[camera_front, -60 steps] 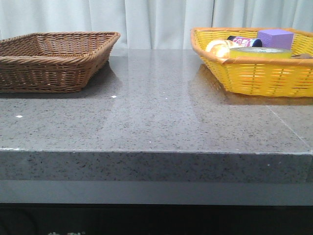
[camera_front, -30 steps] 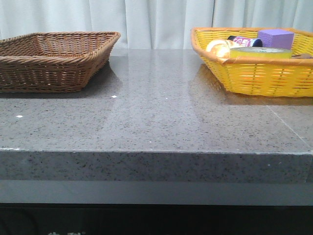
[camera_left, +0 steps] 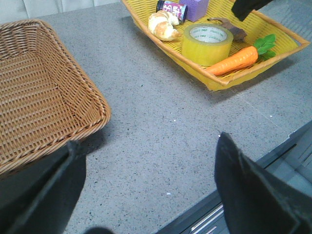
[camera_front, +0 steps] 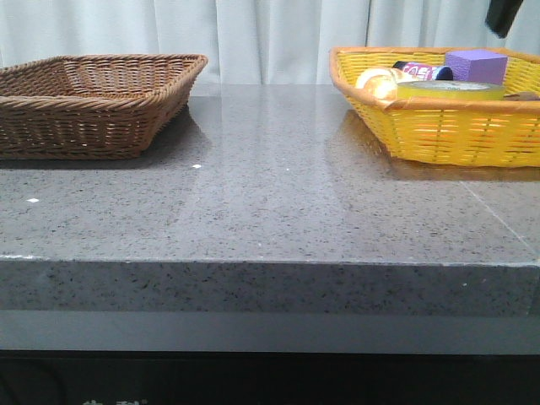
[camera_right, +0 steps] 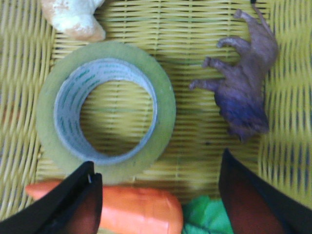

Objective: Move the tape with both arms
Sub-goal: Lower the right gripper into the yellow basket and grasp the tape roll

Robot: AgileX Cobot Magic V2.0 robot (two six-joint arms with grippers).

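Observation:
The tape (camera_right: pixel 105 112), a wide translucent yellow roll with a hollow centre, lies flat in the yellow basket (camera_front: pixel 439 135). It also shows in the front view (camera_front: pixel 447 89) and in the left wrist view (camera_left: pixel 207 43). My right gripper (camera_right: pixel 158 183) is open and empty, hovering above the basket over the tape and the carrot (camera_right: pixel 131 209). One black fingertip (camera_front: pixel 504 15) shows at the top right of the front view. My left gripper (camera_left: pixel 146 151) is open and empty above the grey table near its front edge, between the two baskets.
The yellow basket also holds a purple block (camera_front: pixel 475 63), a bread roll (camera_left: pixel 163 25), a small bottle (camera_left: pixel 170 8), a brown animal figure (camera_right: pixel 241 85) and green carrot leaves (camera_right: pixel 207 217). An empty brown wicker basket (camera_front: pixel 93 101) stands at the left.
My right gripper has come into the front view at the top right, above the yellow basket. Nothing else has moved.

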